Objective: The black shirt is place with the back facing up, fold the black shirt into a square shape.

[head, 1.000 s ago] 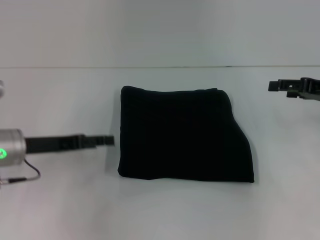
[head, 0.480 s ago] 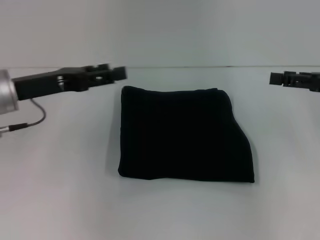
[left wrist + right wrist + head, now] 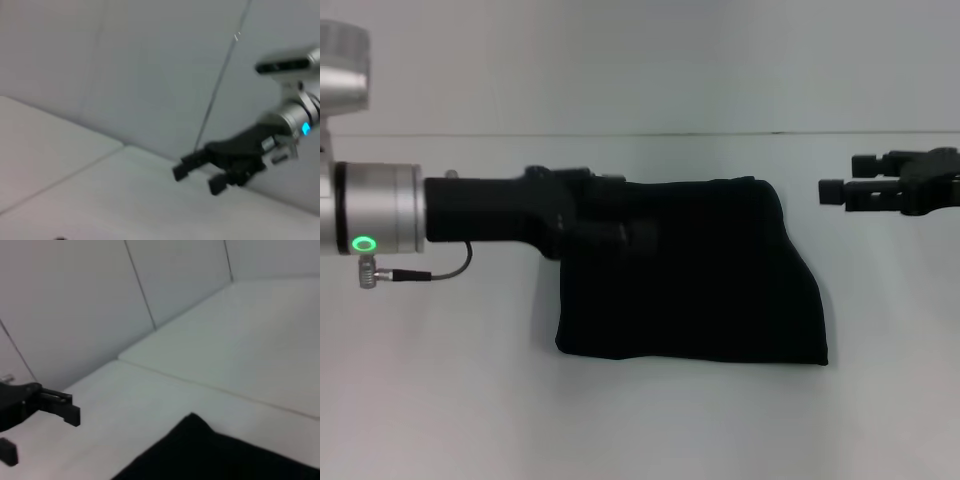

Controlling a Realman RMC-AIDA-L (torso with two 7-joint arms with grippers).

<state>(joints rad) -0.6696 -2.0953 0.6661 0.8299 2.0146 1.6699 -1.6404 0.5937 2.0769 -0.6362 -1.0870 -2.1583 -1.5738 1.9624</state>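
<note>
From my seat the black shirt lies folded into a thick, roughly square pad at the centre of the white table, its near edge straight and its 4 o'clock corner spreading a little wider than the rest. No lettering shows on the upper face. In the right wrist view a corner of the shirt rests flat on the table.

My left gripper reaches in from 9 o'clock, raised in front of the shirt's 10 o'clock corner; black against black, I cannot tell whether its fingers are parted or closed. The same gripper appears at the edge of the right wrist view.

Farther back, at 2 o'clock, my right gripper hangs apart from the shirt. In the left wrist view that gripper has its two fingers spread with nothing between them.
</note>
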